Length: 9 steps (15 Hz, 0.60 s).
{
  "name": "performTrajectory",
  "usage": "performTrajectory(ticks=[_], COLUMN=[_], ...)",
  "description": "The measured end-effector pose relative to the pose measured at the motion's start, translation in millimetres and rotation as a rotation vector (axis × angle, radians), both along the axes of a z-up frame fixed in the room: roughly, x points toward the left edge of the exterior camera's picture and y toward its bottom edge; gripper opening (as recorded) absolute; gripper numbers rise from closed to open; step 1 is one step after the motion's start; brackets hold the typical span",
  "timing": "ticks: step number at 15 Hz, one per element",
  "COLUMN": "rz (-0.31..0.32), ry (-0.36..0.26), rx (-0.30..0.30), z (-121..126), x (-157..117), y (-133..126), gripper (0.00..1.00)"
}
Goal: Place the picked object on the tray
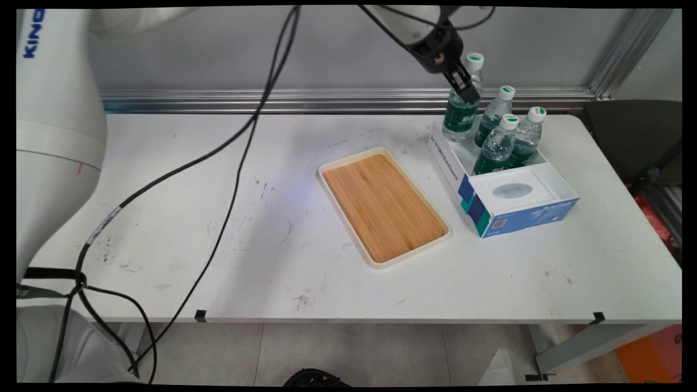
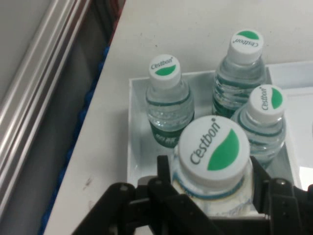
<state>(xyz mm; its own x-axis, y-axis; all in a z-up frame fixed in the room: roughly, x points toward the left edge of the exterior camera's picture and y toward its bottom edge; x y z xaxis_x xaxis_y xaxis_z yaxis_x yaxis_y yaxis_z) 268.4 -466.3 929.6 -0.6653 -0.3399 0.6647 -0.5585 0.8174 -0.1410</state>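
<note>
1. A white table [image 1: 218, 261], scuffed with dark marks, stood before a grey wall with an aluminium rail [image 1: 326, 100] along its far edge.
2. A bamboo tray [image 1: 384, 206] with a cream rim lay near the table's centre, angled so its long axis ran from about 11 to 5 o'clock. Bare tabletop lay all around it.
3. At 3 o'clock from the tray, close by but not touching, sat an open white and blue box [image 1: 503, 188] near the table's far right corner.
4. Three Cestbon water bottles [image 1: 509, 139] with green labels and white and green caps stood upright in the box's far compartment, close together.
5. The box's near section held a white insert with an oval hollow [image 1: 512, 190].
6. The black gripper [image 1: 465, 90] hung at the box's far left corner, at about 1 o'clock from the tray, its fingers closed around the neck of a fourth bottle [image 1: 462, 106].
7. In the hand view the held bottle's cap [image 2: 212, 150] sat just above the fingers [image 2: 164, 169], lower in the frame than the other three caps, with the box's white wall [image 2: 134, 147] at its 9 o'clock.
8. Whether the held bottle's base touched the box floor could not be told.
9. Black cables [image 1: 239, 158] hung across the table's left half, where the surface was otherwise open up to the near edge.
</note>
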Motion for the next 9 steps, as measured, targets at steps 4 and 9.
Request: performTrajectory(ticks=[4, 9], rz=[-0.011, -0.006], ry=[-0.008, -0.052], rx=[-0.005, 0.014], z=[25, 45], x=[23, 66], y=[9, 28], gripper=[0.0, 0.0])
